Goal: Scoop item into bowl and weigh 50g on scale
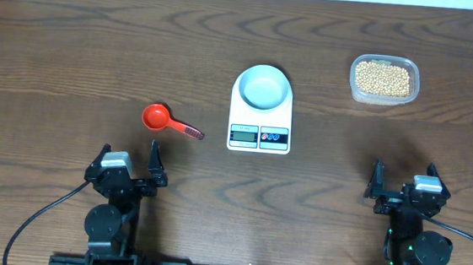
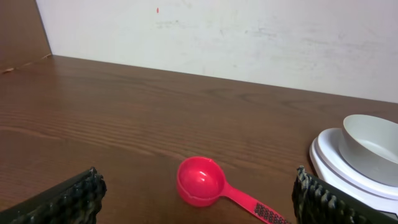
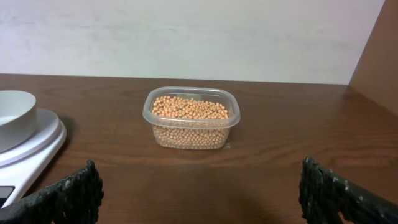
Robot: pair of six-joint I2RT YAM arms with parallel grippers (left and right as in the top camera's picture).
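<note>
The tan-yellow beans (image 1: 383,78) fill a clear plastic container (image 1: 384,80) at the back right; they also show in the right wrist view (image 3: 189,109). The pale blue-white bowl (image 1: 264,87) stands empty on the white scale (image 1: 260,117) at the table's middle, and shows in the left wrist view (image 2: 372,143). A red scoop (image 1: 166,120) lies left of the scale, its handle pointing right; it also shows in the left wrist view (image 2: 202,181). My left gripper (image 1: 129,160) is open and empty, just in front of the scoop. My right gripper (image 1: 404,179) is open and empty, near the front right.
The scale's edge (image 3: 31,149) shows at the left of the right wrist view. A pale wall runs behind the table's far edge. A brown board (image 2: 22,31) stands at the far left corner.
</note>
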